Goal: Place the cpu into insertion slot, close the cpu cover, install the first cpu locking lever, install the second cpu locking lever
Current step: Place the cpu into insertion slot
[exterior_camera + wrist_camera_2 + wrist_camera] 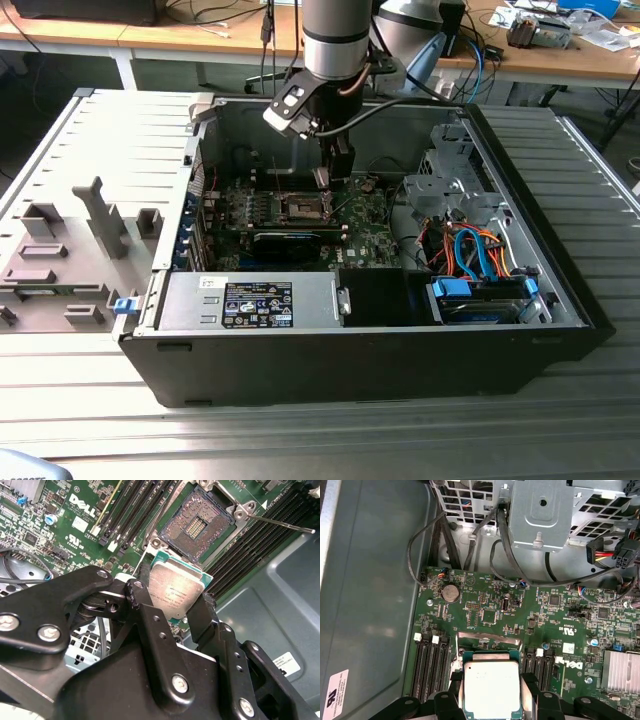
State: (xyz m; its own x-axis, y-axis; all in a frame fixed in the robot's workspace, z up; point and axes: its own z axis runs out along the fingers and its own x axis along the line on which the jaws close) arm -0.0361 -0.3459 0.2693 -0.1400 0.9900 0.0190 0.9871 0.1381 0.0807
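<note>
Slatted table (400, 440) bears computer case (350, 365) — and grey panel (120, 130).

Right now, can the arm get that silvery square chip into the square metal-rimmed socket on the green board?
Probably yes: the silvery square chip hangs in the jaws close by the open, dark-centred square socket, with nothing between them.

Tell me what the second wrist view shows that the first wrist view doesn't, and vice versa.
Second wrist view: the insertion slot, open with contacts bare, and a thin metal lever beside it. First wrist view: a round coin battery and a grey metal cage with cables beyond the board. Both wrist views: the cpu clamped in the tool.
</note>
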